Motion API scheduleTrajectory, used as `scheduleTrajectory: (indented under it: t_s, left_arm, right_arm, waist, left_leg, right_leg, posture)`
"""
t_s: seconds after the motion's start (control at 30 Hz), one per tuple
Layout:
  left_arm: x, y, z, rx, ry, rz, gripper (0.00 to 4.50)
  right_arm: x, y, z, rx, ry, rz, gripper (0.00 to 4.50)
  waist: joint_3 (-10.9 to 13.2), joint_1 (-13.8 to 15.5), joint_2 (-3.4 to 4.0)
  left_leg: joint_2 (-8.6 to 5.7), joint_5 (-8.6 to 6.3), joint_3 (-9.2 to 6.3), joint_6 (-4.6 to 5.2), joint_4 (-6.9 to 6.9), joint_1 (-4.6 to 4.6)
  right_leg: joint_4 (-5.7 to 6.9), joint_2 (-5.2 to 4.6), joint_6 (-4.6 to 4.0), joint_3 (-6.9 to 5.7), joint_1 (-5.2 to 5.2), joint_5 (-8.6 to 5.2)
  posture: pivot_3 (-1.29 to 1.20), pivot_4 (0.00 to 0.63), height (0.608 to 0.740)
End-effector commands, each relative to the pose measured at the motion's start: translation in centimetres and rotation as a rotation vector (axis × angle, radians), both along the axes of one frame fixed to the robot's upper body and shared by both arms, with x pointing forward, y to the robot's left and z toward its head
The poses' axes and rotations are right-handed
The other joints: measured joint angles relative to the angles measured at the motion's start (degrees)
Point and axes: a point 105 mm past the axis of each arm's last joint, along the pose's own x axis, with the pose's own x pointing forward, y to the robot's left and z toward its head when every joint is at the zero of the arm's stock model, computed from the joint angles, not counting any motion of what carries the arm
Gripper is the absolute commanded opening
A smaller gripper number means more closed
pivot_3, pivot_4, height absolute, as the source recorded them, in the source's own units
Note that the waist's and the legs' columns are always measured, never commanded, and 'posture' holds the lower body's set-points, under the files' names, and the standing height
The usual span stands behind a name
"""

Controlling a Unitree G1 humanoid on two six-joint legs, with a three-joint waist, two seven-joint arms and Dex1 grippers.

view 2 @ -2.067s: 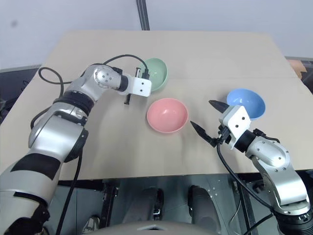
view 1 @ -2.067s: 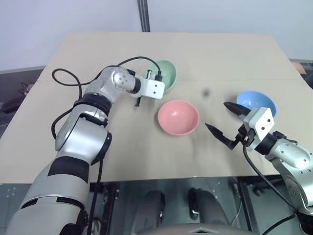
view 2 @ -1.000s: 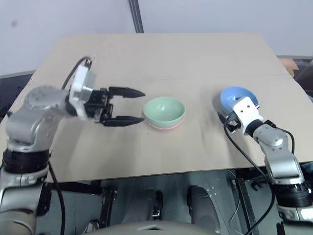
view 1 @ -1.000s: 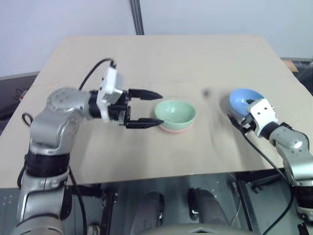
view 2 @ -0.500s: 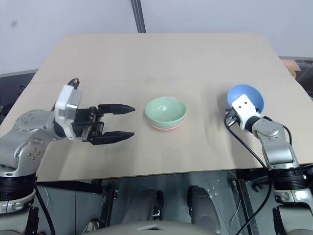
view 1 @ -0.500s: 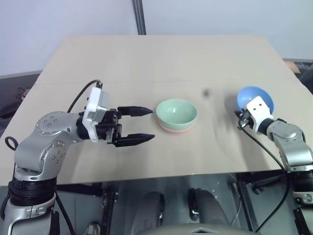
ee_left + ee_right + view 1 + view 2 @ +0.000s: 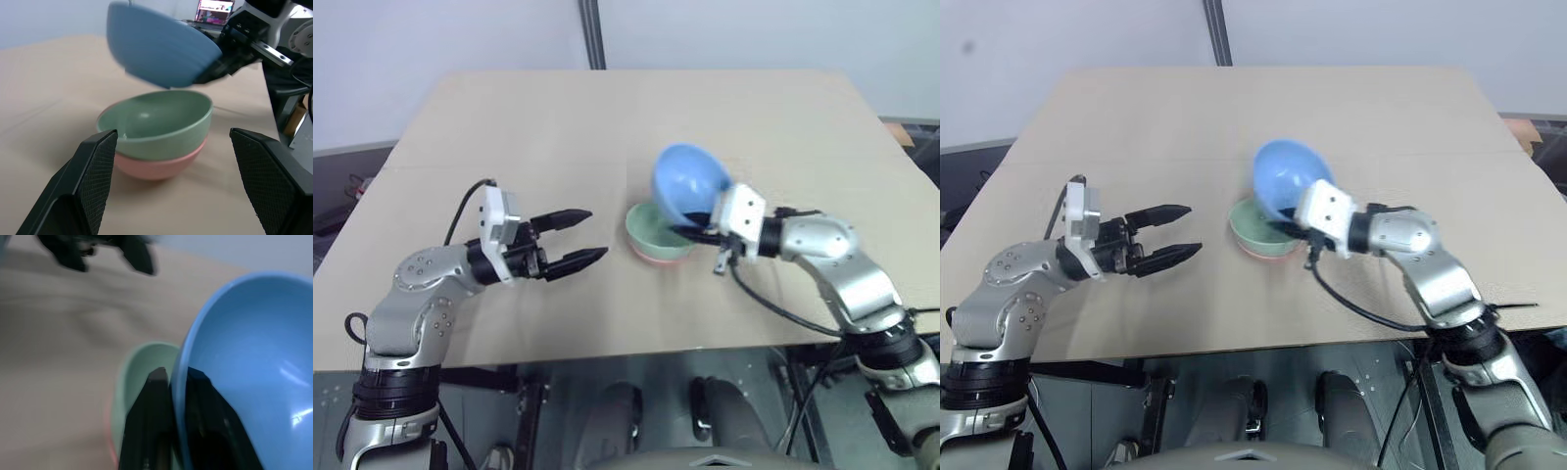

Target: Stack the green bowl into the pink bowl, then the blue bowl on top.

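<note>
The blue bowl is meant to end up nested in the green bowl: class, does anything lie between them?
Nothing visible does. The blue bowl, pinched at its rim by the right gripper, hangs tilted just above the green bowl, which sits empty in the pink bowl.

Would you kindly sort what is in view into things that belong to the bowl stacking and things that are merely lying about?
Part of the job:
- blue bowl, held tilted above the stack by the right gripper
- green bowl, sitting inside the pink bowl
- left gripper, open, beside the stack

Just there:
- table
- laptop screen in the background
</note>
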Motion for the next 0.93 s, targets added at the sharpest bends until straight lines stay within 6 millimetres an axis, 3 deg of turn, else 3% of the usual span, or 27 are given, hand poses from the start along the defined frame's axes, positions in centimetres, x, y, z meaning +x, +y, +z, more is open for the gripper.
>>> scheduleTrajectory:
  t_s: [0.03, 0.17, 0.23, 0.37, 0.47, 0.73, 0.93]
  left_arm:
    - [-0.1, -0.1, 1.1, 0.012, -0.057, -0.011, 3.89]
    - [0.1, 0.0, 0.9, 0.022, -0.068, 0.037, 3.89]
    - [0.1, 0.0, 0.7, 0.026, -0.069, 0.061, 3.89]
    - [0.3, 0.5, 0.7, 0.013, -0.081, 0.14, 3.89]
    - [0.2, 0.6, 0.7, -0.002, -0.084, 0.181, 3.89]
    - [-1.7, 2.2, -0.4, 0.048, -0.039, 0.252, 3.89]
    - [-3.8, 4.2, -1.3, 0.105, 0.005, 0.284, 3.89]
  right_arm:
    - [0.7, 0.1, -0.1, -0.045, -0.029, 0.001, 1.92]
    - [0.7, -0.9, 1.8, 0.008, -0.085, -0.042, 3.94]
    - [0.2, -1.7, 3.2, 0.074, -0.087, -0.067, 4.19]
    - [-1.5, -3.5, 5.7, 0.214, -0.094, -0.109, 4.19]
    - [-2.1, -5.4, 6.1, 0.272, -0.072, -0.194, 4.19]
    - [-3.6, -13.5, 0.7, 0.14, 0.052, -0.484, 4.36]
    - [-5.5, -17.3, -1.3, 0.093, 0.135, -0.582, 4.36]
  waist:
    - [0.0, 0.21, 0.0]
    - [0.0, 0.23, 0.01]
    - [0.01, 0.22, 0.02]
    - [0.01, 0.28, 0.02]
    - [0.01, 0.43, 0.01]
    - [0.01, 0.99, 0.02]
    - [0.0, 0.99, 0.03]
  left_leg:
    - [0.0, 0.0, -0.03, 0.0, 0.0, -0.01]
    - [0.0, 0.02, -0.1, -0.04, 0.0, -0.16]
    - [0.0, 0.02, -0.12, -0.04, -0.01, -0.2]
    - [0.0, 0.0, -0.17, -0.03, -0.01, -0.22]
    - [0.0, -0.01, -0.19, -0.02, -0.01, -0.21]
    - [-0.01, -0.01, -0.12, -0.01, -0.02, -0.21]
    - [0.06, -0.02, -0.03, 0.0, -0.02, -0.08]
  right_leg:
    - [0.0, 0.0, -0.01, -0.02, 0.0, 0.0]
    - [-0.01, -0.01, 0.12, -0.07, -0.13, 0.11]
    - [-0.02, -0.01, 0.14, -0.09, -0.15, 0.12]
    - [-0.05, -0.05, 0.16, -0.12, -0.14, 0.13]
    - [-0.05, -0.11, 0.15, -0.15, -0.11, 0.12]
    - [-0.08, -0.18, -0.02, -0.15, -0.12, -0.01]
    - [-0.07, -0.12, 0.21, -0.11, -0.07, -0.16]
  posture:
    - [0.0, 0.15, 0.74]
    - [0.0, 0.15, 0.74]
    - [0.0, 0.15, 0.74]
    - [0.0, 0.15, 0.74]
    - [0.0, 0.15, 0.74]
    - [0.0, 0.15, 0.74]
    - [0.0, 0.15, 0.74]
